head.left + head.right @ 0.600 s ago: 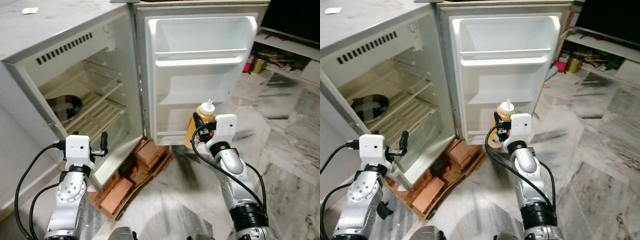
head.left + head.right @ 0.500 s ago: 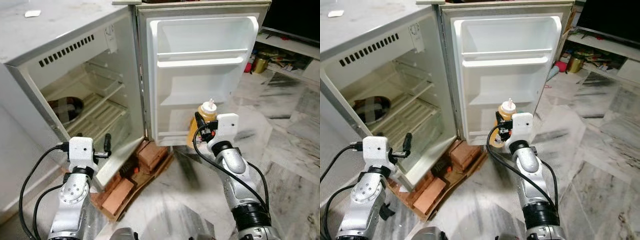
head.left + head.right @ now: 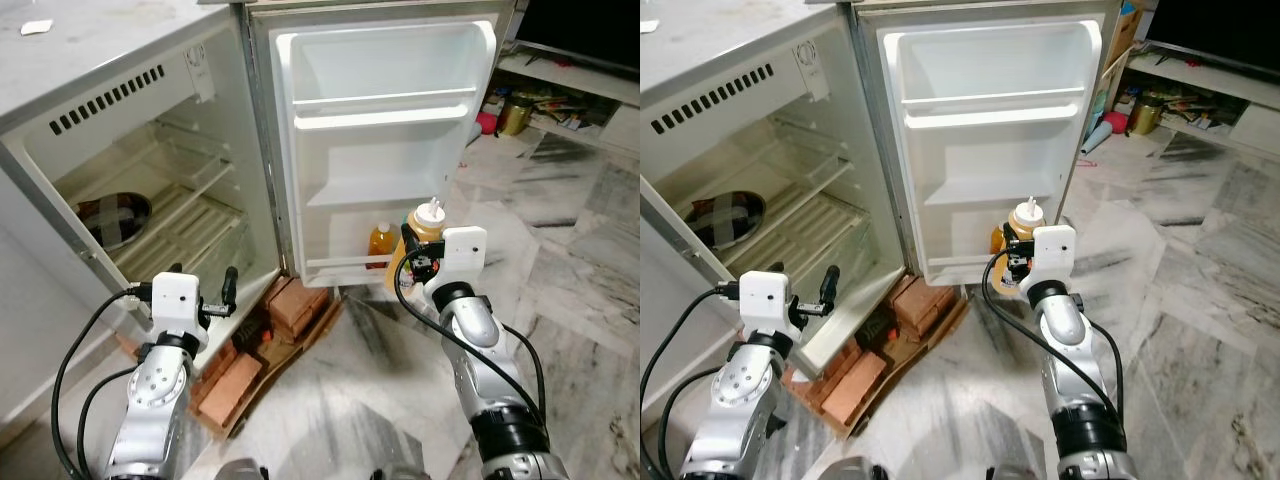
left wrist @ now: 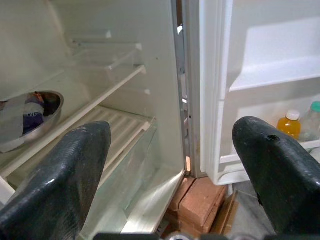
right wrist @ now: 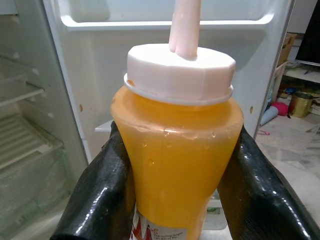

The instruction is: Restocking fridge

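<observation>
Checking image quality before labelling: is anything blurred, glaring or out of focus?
Eye views: sharp, evenly lit, fridge door bright white but not blown out. Right wrist view: bottle in focus, with glossy highlights on the fingers. Left wrist view: near fingers soft, fridge interior clear.

Both head eyes look down from above at the open fridge (image 3: 150,190) and its door (image 3: 385,150); wrist cameras face the same door from close, low range.

The camera is shifting, bringing the small orange bottle (image 3: 380,243) on the lowest door shelf (image 3: 345,265) into sight; the right pincer (image 3: 413,258) is holding the yellow squeeze bottle (image 3: 421,240) nearer the door's outer edge
</observation>
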Robot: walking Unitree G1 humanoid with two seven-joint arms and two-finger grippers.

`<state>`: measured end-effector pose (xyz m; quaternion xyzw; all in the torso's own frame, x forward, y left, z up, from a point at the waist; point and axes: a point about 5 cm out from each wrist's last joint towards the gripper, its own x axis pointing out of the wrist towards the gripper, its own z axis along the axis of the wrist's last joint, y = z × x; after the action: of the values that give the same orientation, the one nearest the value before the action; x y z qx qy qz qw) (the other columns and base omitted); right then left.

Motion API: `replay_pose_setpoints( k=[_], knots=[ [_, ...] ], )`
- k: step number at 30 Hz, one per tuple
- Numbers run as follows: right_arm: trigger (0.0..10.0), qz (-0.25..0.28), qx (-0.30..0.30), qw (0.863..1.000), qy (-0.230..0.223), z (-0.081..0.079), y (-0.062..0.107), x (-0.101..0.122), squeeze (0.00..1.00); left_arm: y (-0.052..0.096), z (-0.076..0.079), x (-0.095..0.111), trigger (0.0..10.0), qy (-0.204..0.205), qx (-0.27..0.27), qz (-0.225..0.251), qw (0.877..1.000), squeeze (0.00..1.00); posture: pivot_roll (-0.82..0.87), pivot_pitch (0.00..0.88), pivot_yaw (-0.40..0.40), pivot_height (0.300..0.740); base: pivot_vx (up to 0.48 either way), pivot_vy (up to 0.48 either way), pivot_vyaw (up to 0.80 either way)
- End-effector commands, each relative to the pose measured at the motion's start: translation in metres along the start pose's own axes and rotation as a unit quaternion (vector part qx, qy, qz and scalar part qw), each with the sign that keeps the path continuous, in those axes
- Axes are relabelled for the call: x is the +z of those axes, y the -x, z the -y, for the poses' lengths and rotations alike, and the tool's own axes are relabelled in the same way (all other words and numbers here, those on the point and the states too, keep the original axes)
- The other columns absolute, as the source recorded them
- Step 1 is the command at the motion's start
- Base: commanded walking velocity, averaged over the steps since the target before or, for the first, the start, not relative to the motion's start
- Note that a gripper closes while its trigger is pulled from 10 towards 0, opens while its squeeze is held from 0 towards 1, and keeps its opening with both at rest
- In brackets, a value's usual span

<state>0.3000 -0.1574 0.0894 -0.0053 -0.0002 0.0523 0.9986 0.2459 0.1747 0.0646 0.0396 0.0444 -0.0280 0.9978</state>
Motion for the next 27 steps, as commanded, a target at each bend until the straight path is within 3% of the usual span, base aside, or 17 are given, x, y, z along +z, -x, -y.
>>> replay_pose_setpoints(
  k=[1,27],
  knots=[
    [10.0,0.014,-0.003,1.0,0.004,0.001,-0.0041,0.0062,0.0,0.0003,-0.0007,0.0034,10.0,0.0,-0.003,0.008,1.0,0.0,0.0,0.0,0.0,0.74,0.274,0.0,0.0],
    [10.0,0.009,-0.007,1.0,0.014,0.0033,-0.0034,0.0036,0.0,-0.0001,0.0037,0.0038,10.0,0.005,-0.006,0.01,1.0,0.0,0.0,0.0,-0.001,0.74,0.289,0.0,0.0]
  ],
)
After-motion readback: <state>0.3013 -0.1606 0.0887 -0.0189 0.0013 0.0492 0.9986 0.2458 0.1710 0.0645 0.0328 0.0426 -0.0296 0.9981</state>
